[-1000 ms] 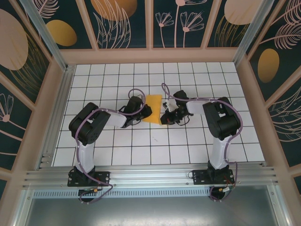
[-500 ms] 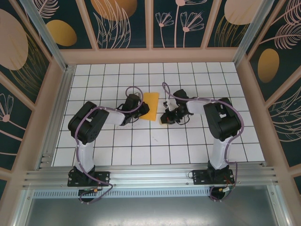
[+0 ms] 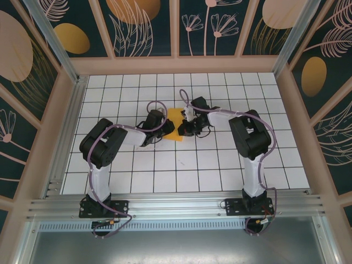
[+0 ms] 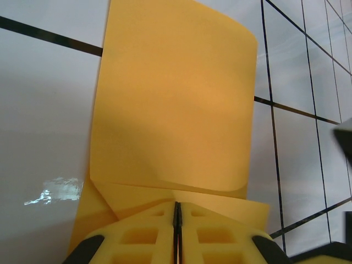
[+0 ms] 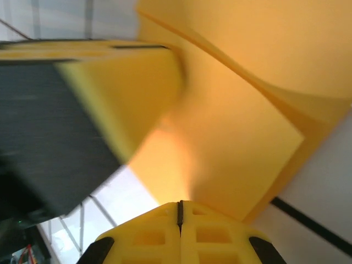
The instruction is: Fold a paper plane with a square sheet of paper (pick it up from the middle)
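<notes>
Fingertips of the left gripper (image 4: 177, 206) are closed to a hairline seam and sit on the near end of the square sheet of paper (image 4: 176, 110); the paper spreads out to both sides beneath them, so they seem to press it down rather than pinch it, though I cannot tell for certain. Just ahead of those tips lies a small folded flap with a slanting crease; the sheet's far right corner curls up off the table (image 3: 220, 165).

The right gripper (image 5: 180, 204) is likewise closed tight, with its tips at the sheet's opposite edge; there the paper rises in a soft wave, and the other arm's finger looms blurred just beside it. From above, the orange sheet lies between the two grippers near the middle of the grid.

This looks like an early fold being laid and creased; no dart shape has formed yet. The next move probably calls for one closed tip to anchor the paper while the other sweeps along the crease; pressure should be light, since thin paper slides or buckles easily.
</notes>
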Controlling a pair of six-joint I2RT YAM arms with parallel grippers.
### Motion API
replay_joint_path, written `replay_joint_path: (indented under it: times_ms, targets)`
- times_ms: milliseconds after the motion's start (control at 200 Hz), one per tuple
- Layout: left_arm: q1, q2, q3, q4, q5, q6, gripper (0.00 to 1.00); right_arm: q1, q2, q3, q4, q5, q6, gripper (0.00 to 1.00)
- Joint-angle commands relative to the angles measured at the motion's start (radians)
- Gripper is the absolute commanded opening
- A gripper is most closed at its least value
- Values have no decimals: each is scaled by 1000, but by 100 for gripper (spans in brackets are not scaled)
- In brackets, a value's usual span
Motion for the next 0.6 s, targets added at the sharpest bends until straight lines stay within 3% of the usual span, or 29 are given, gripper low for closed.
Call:
replay_joint_path:
  times_ms: [0,235,595]
  targets:
    - [6,18,11,-47,10,11,12,-5,24,4,-49,50,5,0]
    - [15,14,67,-116,-56,76,13,-15,21,-50,-65,84,-22,0]
    - [56,68,94,-123,-42,91,13,-21,16,-73,-65,77,-27,0]
